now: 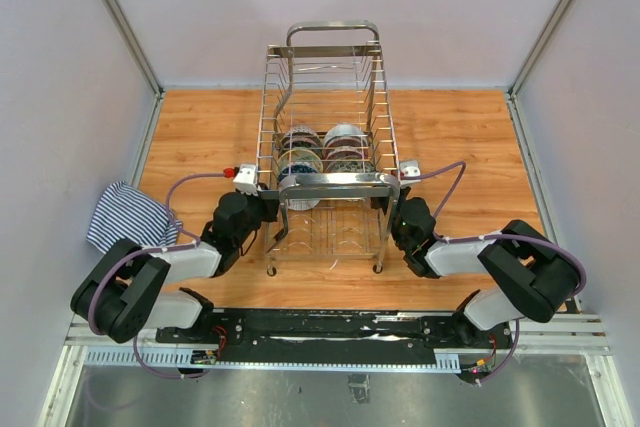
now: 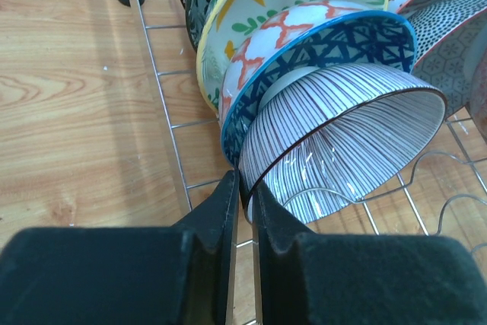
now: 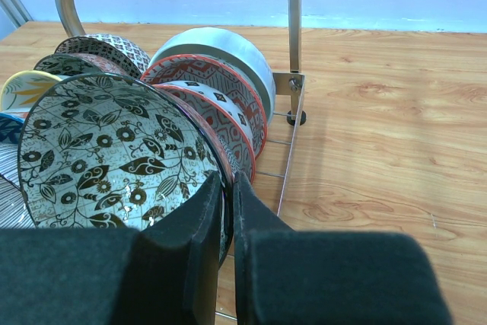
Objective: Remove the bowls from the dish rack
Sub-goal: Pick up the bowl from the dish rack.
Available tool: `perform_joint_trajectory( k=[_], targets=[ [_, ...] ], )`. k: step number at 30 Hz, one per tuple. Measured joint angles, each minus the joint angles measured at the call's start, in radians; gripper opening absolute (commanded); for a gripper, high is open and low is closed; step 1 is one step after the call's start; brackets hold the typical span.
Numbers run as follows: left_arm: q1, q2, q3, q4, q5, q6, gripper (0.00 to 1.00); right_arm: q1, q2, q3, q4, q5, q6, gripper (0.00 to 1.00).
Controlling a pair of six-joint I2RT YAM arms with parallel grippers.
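Left gripper (image 2: pixel 243 185): pinched down on the rim of the striped bowl (image 2: pixel 358 127)
Right gripper (image 3: pixel 228 185): clamped on the leaf-print bowl (image 3: pixel 114 150) rim
Bowls (image 1: pixel 300 159): all on edge, two rows, inside the dish rack (image 1: pixel 335 180)

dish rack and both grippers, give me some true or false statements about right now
1. The left gripper pinches the rim of the line-striped bowl. True.
2. The right gripper hangs open, holding nothing. False: it is shut on the rim of the leaf-patterned bowl.
3. The bowls stand on edge in the dish rack. True.
4. The striped cloth lies inside the dish rack. False: it lies on the table, left of the dish rack.
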Motion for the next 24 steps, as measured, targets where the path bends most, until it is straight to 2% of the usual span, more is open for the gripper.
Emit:
perform_joint_trajectory(
  k=[2, 12, 24],
  targets=[
    [-0.001, 0.005, -0.007, 0.008, 0.000, -0.002, 0.01, 0.000, 0.000, 0.000, 0.000, 0.000, 0.000, 0.05],
    [-0.002, 0.003, -0.051, 0.088, -0.005, -0.002, 0.00, 0.000, 0.000, 0.000, 0.000, 0.000, 0.000, 0.05],
    [-0.005, -0.079, -0.114, 0.106, -0.024, -0.001, 0.01, 0.000, 0.000, 0.000, 0.000, 0.000, 0.000, 0.05]
  ],
)
